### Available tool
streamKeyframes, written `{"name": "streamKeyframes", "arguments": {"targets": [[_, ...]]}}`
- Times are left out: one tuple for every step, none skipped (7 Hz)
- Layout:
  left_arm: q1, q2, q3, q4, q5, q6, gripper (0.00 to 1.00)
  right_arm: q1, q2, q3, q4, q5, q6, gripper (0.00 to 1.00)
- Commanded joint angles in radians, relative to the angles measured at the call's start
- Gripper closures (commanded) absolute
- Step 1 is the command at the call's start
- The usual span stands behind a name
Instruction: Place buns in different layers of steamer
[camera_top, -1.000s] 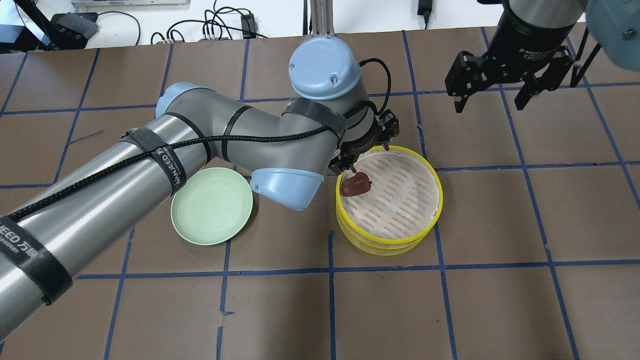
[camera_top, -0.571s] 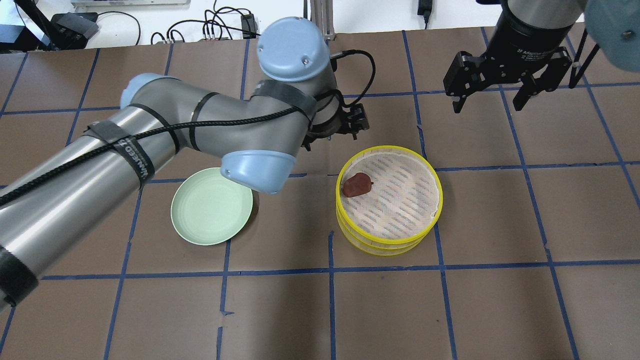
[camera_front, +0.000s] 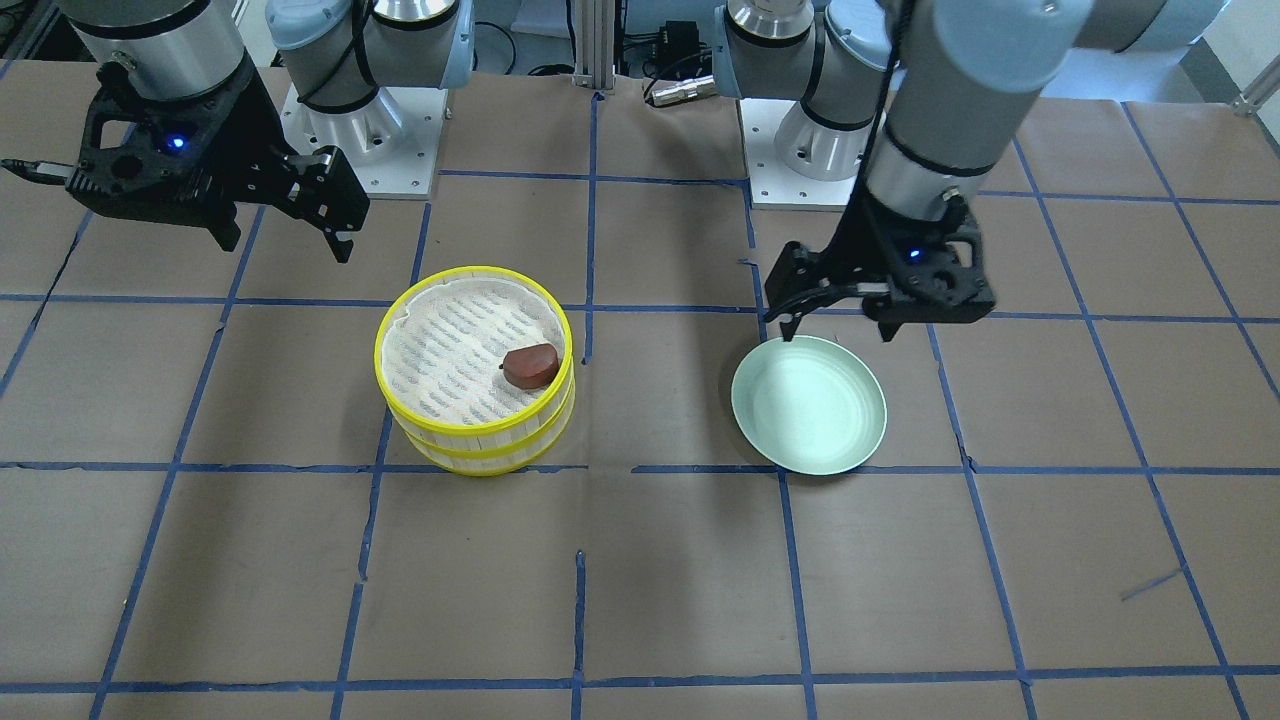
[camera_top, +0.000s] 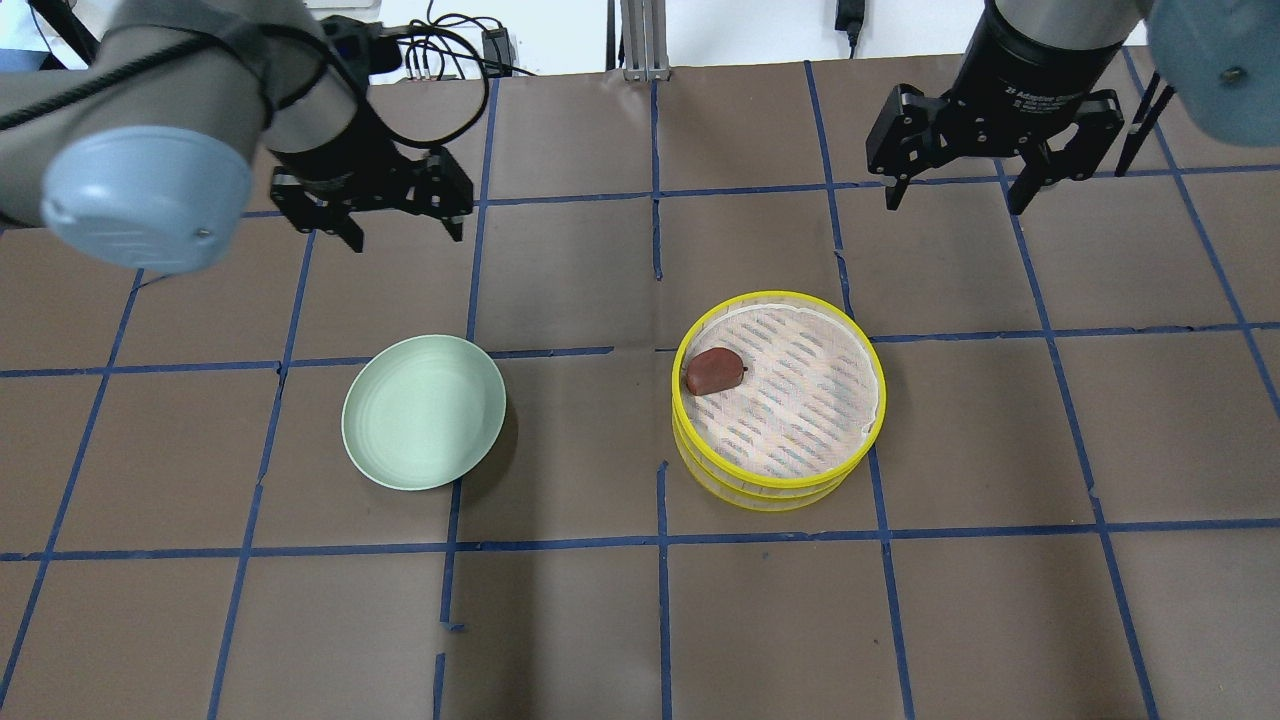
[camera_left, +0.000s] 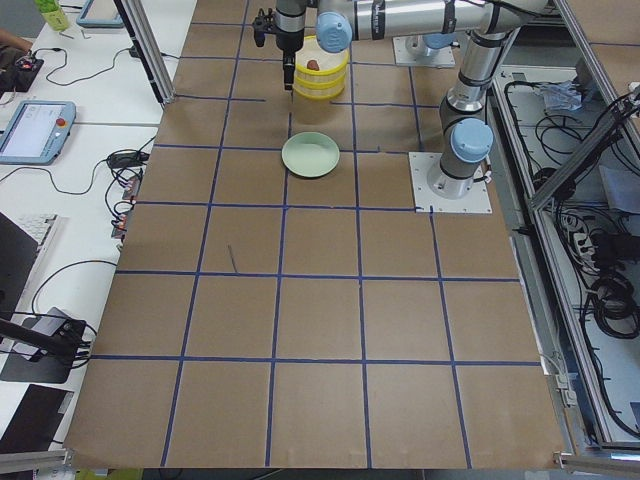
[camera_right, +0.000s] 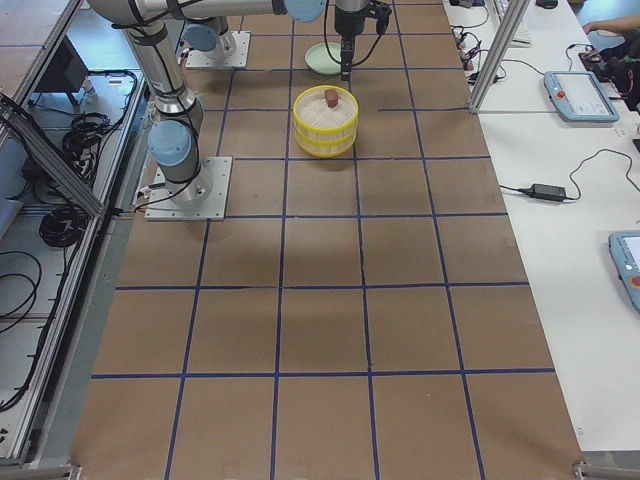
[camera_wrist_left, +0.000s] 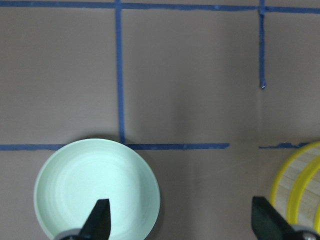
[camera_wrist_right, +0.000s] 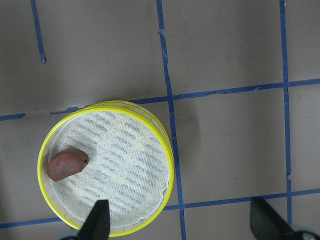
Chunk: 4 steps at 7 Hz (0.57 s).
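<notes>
Right of the overhead frame's centre, two yellow-rimmed steamer trays stand stacked on the brown table (camera_top: 600, 620) with its grid of blue tape. The upper tray (camera_top: 800, 400) sits squarely on the lower tray (camera_top: 770, 500), of which only the rim and a strip of slatted wall show along the bottom edge. The dark reddish-brown bun (camera_top: 714, 371) lies on the striped liner of the upper tray, close against the left part of its rim. In the front-facing view the same bun sits at the right side of that tray. The lower tray's floor is covered from every camera, so its contents cannot be told.

Left of the stack and well apart from it, a pale green plate (camera_top: 424, 412) rests flat on the table.

At the upper left of the overhead frame the left gripper (camera_top: 403, 236) hangs above the table, its fingers spread wide with nothing between them. In the front-facing view its fingertips appear just over the plate's upper edge. Its wrist camera looks straight down and shows the plate at the lower left and the yellow rims at the lower right edge.

At the upper right, the right gripper (camera_top: 953, 205) also hangs above the table with its fingers wide apart and empty. Its wrist camera shows the stack below it, with the bun at the tray's left.
</notes>
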Motion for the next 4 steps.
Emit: {"name": "streamKeyframes", "arguments": {"targets": [[0.075, 0.085, 0.051, -0.186, 0.035, 0.060, 0.00, 0.011, 0.004, 0.000, -0.025, -0.004, -0.002, 0.00], [0.071, 0.092, 0.086, -0.221, 0.041, 0.060, 0.00, 0.011, 0.004, 0.000, -0.023, -0.003, -0.002, 0.00], [0.069, 0.092, 0.076, -0.238, 0.038, 0.061, 0.00, 0.012, 0.005, 0.000, -0.024, 0.000, -0.002, 0.00], [0.068, 0.092, 0.074, -0.238, 0.032, 0.063, 0.00, 0.011, 0.005, 0.000, -0.025, 0.000, 0.000, 0.00]]}}
